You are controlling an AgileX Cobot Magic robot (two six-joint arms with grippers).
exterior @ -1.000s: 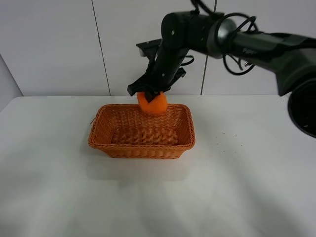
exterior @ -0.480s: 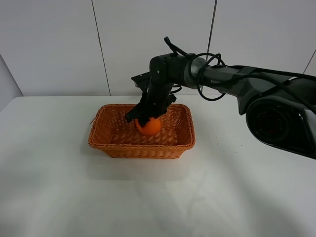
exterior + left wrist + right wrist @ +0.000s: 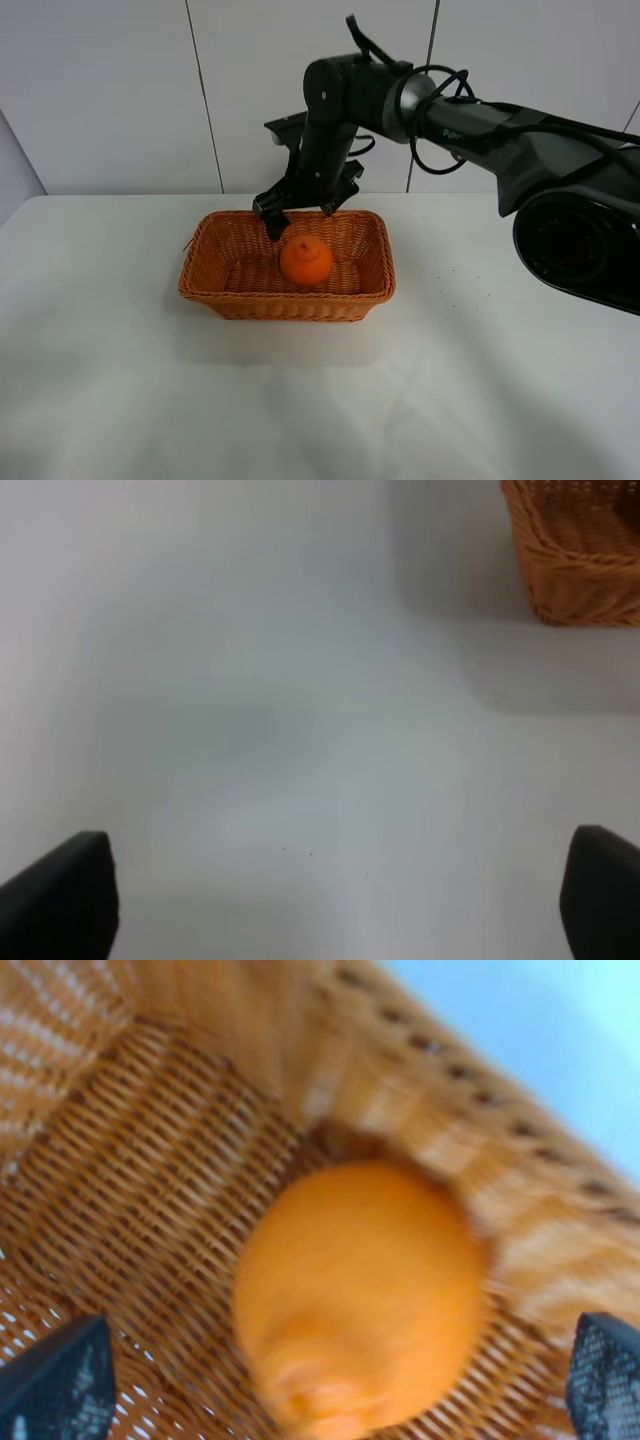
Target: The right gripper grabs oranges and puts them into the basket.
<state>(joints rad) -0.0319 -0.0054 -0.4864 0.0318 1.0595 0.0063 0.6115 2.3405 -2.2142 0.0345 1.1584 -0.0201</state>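
The orange (image 3: 306, 261) lies inside the wicker basket (image 3: 215, 283), near its middle, free of any grip. My right gripper (image 3: 300, 214) hangs open just above the basket's far rim, a little above the orange. In the right wrist view the orange (image 3: 362, 1295) rests on the basket's woven floor (image 3: 150, 1160), and the two black fingertips (image 3: 55, 1380) stand wide apart at the frame corners. My left gripper (image 3: 330, 900) is open over bare table; a corner of the basket (image 3: 580, 550) shows in its view.
The basket stands on a white table (image 3: 480, 380) with a white panelled wall behind. The black right arm (image 3: 480, 95) reaches in from the right across the back of the table.
The right gripper lowered the orange into the basket, opened and let it go, then rose. The orange now rests in the basket.
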